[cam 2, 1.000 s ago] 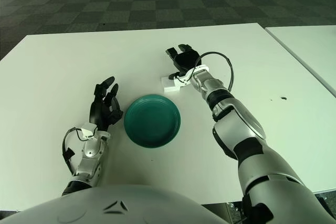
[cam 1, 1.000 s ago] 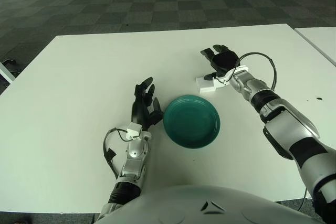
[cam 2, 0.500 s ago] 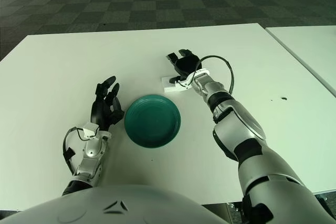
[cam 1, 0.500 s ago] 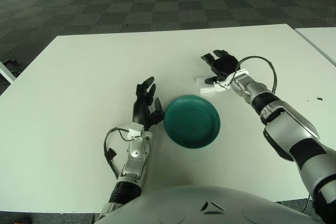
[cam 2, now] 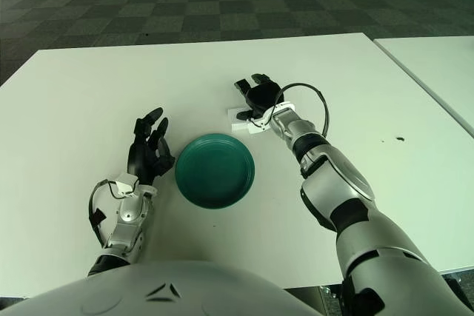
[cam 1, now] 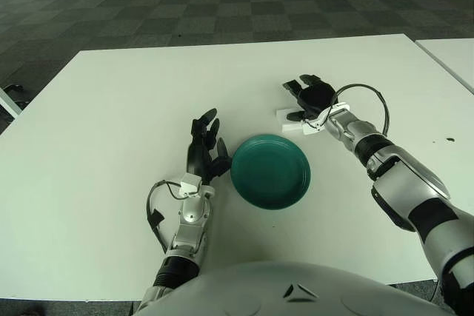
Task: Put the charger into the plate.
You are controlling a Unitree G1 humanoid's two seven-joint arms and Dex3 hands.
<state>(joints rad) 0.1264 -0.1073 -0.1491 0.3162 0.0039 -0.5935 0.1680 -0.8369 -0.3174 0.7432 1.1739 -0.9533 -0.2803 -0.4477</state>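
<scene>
Charger (cam 1: 291, 119): small white block lying flat on the white worktop (cam 1: 111, 109), just beyond the far right rim of the plate and apart from it.

Left to right across the worktop:

Left hand (cam 1: 204, 147) shows just left of the plate, fingers spread and pointing up and away, holding nothing. A thin black cable loops beside its wrist.

Plate (cam 1: 269, 170): round, dark teal, sitting flat near the middle of the worktop toward the robot's side. Nothing lies in it.

Right hand (cam 1: 309, 97) is directly over the right end of the charger, palm down, thumb above it, the other fingers loosely spread beyond it. The thumb tip shows over the charger; whether it touches it cannot be told. No closed grasp is visible. A black cable arcs from the wrist back along the forearm.

A second white worktop (cam 1: 452, 53) shows at the far right edge, separated by a narrow gap.
</scene>
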